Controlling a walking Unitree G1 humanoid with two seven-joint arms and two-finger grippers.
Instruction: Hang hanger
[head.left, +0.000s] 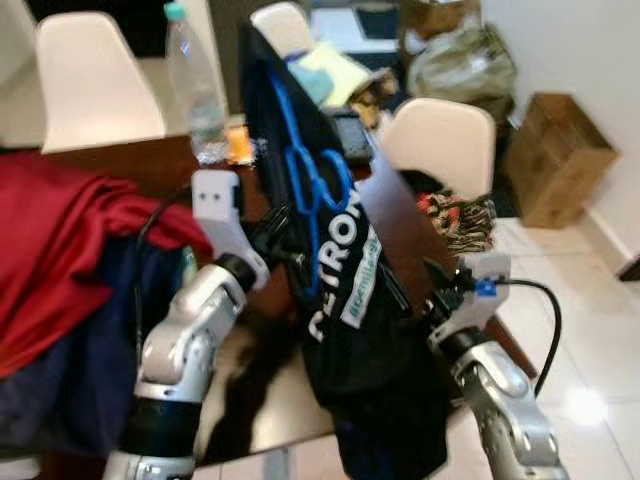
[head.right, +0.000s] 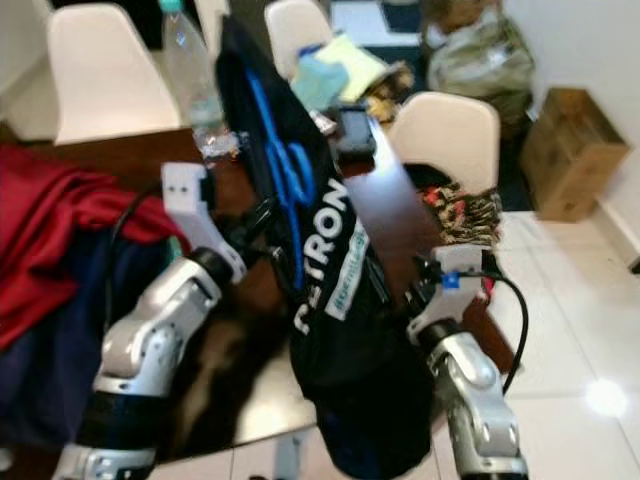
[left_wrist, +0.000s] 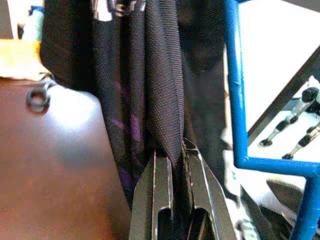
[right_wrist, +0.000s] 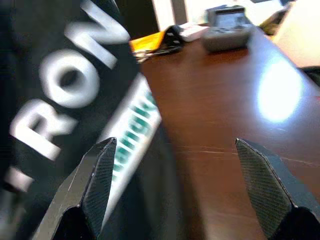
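Brown tabletop (head.left: 150, 165) runs from the red cloth (head.left: 60, 250) at your far left toward the white chair (head.left: 440, 140) on the right. Your left gripper (left_wrist: 172, 165) has its fingers pinched shut on a fold of the black shirt (head.left: 350, 300), which hangs limp on the blue hanger (head.left: 310, 190) at centre. Expect soft, slippery fabric and a light, stiff frame; take the frame itself. Your right gripper (right_wrist: 175, 170) moves beside it, fingers spread wide.

The left gripper (left_wrist: 172, 165) has its two black fingers pressed nearly together, with dark cloth pinched between the jaws. The right gripper (right_wrist: 175, 175) is spread wide, its fingertips (right_wrist: 102, 165) well apart, nothing between the jaws. Both silver forearms reach forward and upward.
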